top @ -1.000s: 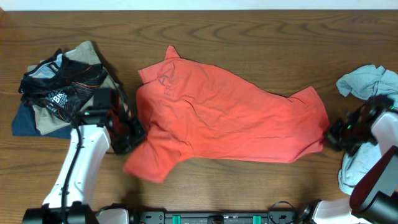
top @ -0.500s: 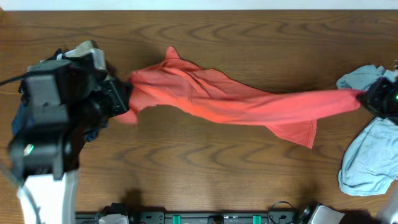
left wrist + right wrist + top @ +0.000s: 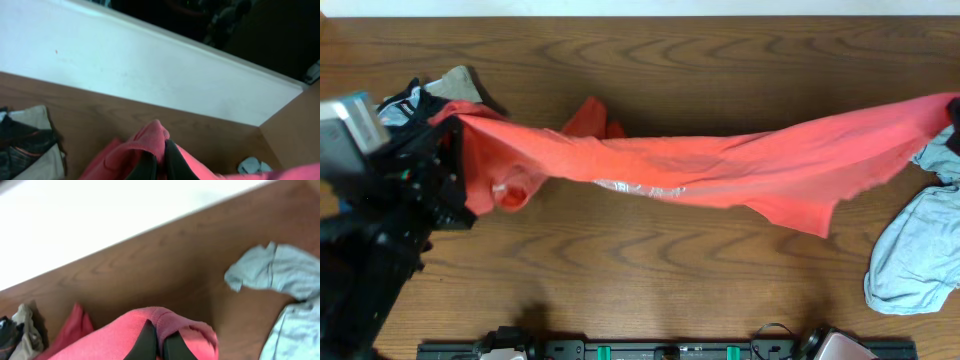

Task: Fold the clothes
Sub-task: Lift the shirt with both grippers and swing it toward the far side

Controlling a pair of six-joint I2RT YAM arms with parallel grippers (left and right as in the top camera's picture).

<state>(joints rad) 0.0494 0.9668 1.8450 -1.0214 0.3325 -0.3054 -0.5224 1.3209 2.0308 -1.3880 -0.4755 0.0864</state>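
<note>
Coral T-shirt [image 3: 720,170] stretched mid-air, left tool [image 3: 159,162], right tool [image 3: 157,342] raised wide apart, clamped on its ends

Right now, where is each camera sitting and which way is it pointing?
Overhead: above the table, looking straight down at the stretched coral T-shirt; the left arm shows.
Left wrist: behind the left fingers, facing across the table to a white wall.
Right wrist: behind the right fingers, facing likewise.
Shared: both wrist views show fingers pinching the T-shirt, plus the grey-blue shirt.
</note>
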